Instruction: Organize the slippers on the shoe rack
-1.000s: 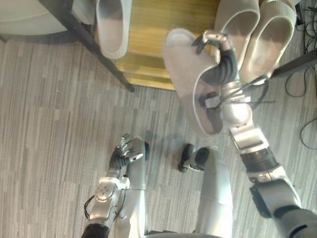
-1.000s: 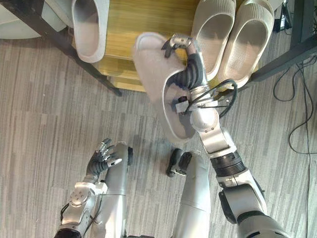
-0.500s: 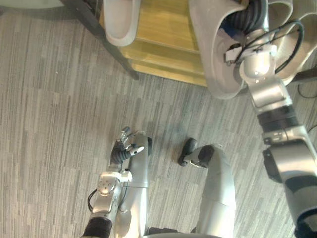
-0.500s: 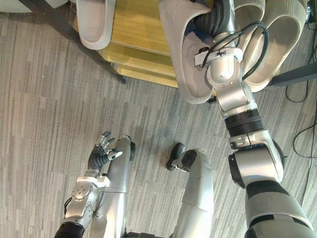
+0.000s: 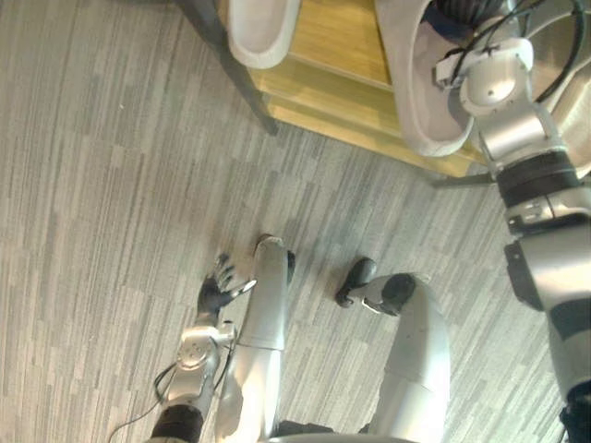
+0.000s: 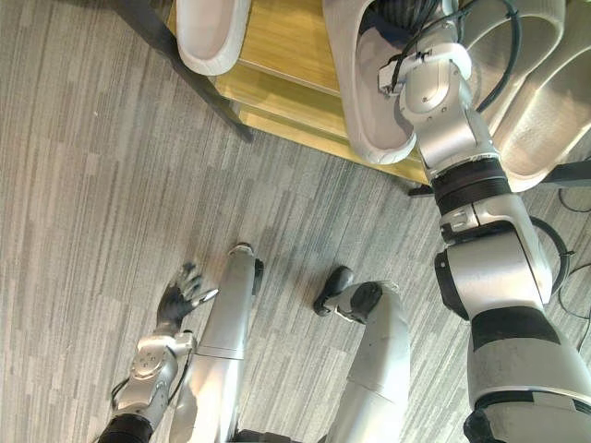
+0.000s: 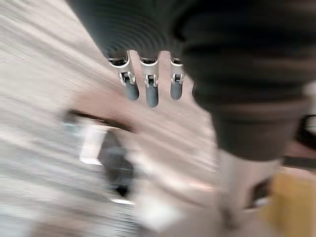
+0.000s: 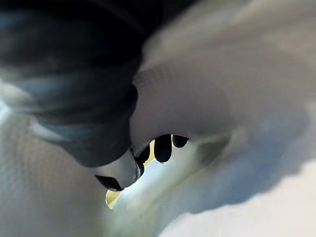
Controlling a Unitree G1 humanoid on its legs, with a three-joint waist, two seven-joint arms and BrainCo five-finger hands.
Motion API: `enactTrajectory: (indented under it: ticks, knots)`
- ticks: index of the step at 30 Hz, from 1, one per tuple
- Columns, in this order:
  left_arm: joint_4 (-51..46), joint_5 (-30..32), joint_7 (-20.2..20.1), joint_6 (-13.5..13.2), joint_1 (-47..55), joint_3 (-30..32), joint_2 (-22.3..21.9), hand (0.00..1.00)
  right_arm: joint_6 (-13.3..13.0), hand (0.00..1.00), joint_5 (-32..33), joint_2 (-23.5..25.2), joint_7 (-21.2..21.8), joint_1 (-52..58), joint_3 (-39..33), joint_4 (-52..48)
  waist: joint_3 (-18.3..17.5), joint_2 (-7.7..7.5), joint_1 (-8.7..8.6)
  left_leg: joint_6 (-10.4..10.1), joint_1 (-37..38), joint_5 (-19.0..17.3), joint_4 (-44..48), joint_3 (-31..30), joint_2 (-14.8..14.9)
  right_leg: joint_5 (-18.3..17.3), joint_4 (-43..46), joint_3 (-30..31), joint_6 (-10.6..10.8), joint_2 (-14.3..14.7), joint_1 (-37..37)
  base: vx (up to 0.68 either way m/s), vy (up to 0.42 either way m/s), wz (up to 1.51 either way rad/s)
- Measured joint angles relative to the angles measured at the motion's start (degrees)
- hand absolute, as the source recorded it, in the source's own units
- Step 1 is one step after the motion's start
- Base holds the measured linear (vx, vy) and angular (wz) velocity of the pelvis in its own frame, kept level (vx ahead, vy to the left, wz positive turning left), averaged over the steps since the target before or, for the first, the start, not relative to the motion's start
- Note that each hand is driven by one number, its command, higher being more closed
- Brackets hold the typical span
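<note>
**Item:** slipper [image 6: 369, 83], pale grey.

**Location:** I am holding it in the right hand [image 6: 404, 11] over the front of the shoe rack [image 6: 286, 51]. Its heel end is overhanging the wooden shelf's edge. I cannot tell whether it is touching the wood.

**Neighbours:** a matching slipper [image 6: 211, 32] is sitting to its left, with bare shelf between them. A ribbed pair [image 6: 540, 111] is sitting just beside it on the right.

**Right fingers** [image 8: 163, 148]: curling round the slipper's upper, with the dark tips showing past it in the right wrist view.

**Left hand** [image 5: 220, 288]: hanging low over the floor [image 5: 102, 185], fingers spread and gripping nothing.

**Step in hand, as I am reading it:** I am placing this slipper in the gap on the shelf. The set-down is not yet done.

**Next move, as I am judging it:** I am planning to push the slipper further in so the heel clears the edge. Then I am planning to line it up beside the single slipper, lower it flat and loosen the fingers. I am keeping it off the ribbed pair.
</note>
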Motion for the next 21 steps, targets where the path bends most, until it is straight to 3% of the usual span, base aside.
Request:
enactTrajectory:
  ticks: [9, 10, 21]
  knots:
    - [4.69, 0.0, 0.08, 0.86, 0.5, -0.39, -0.78, 0.0, 0.35, 1.0, 0.1, 1.95, -2.28, -4.08, 1.11, 3.82, -0.03, -0.04, 0.41, -0.39, -1.5, 1.01, -0.23, -0.51, -0.51, -0.17, 0.53, -0.66, -0.25, -0.65, -1.12, 0.01, 0.001, 0.05]
    - [4.88, -0.01, 0.12, 0.86, 0.42, -0.33, -0.97, 0.0, 0.31, 0.0, 0.11, 2.1, -2.57, -4.58, 1.12, 4.56, -0.04, -0.04, 0.41, -0.53, -1.6, 1.13, -0.29, -0.68, -0.51, -0.16, 0.54, -0.85, -0.27, -0.67, -1.12, 0.01, -0.003, 0.06]
    - [5.45, -0.03, 0.27, 0.76, 0.33, 0.91, -2.25, 0.0, 1.16, 0.0, 3.13, 2.22, -2.41, -5.94, 1.04, 6.98, -0.16, 0.0, 0.92, -1.1, -1.79, 2.92, -1.74, -1.14, -0.98, 0.2, 0.51, -1.78, -0.97, -1.5, -1.18, 0.0, -0.003, 0.07]
